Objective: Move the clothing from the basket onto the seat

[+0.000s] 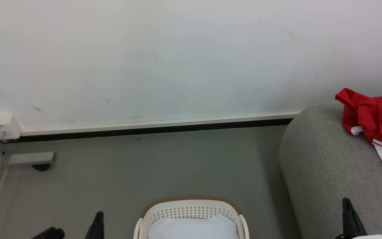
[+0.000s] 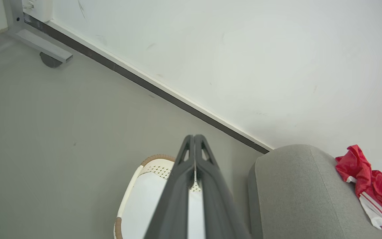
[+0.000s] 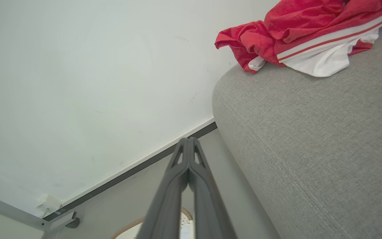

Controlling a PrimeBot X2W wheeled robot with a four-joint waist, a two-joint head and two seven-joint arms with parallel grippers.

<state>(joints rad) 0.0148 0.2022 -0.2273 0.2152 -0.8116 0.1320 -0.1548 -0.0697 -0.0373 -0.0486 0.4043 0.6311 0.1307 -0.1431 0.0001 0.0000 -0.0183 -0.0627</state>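
Both grippers I read as pinched shut, holding nothing: left gripper (image 2: 194,136) beside the basket (image 1: 191,201), right gripper (image 3: 188,139) over the seat (image 1: 323,159), red clothing (image 1: 371,114) heaped at its far edge.

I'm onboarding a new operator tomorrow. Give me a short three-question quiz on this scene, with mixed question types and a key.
1. True or false: the red clothing lies on the seat.
2. Pick one: the left gripper is A) open, B) shut on cloth, C) shut and holding nothing.
3. Fill in: on the basket, the rim is coloured ___.

Key: 1 true; 2 C; 3 brown.
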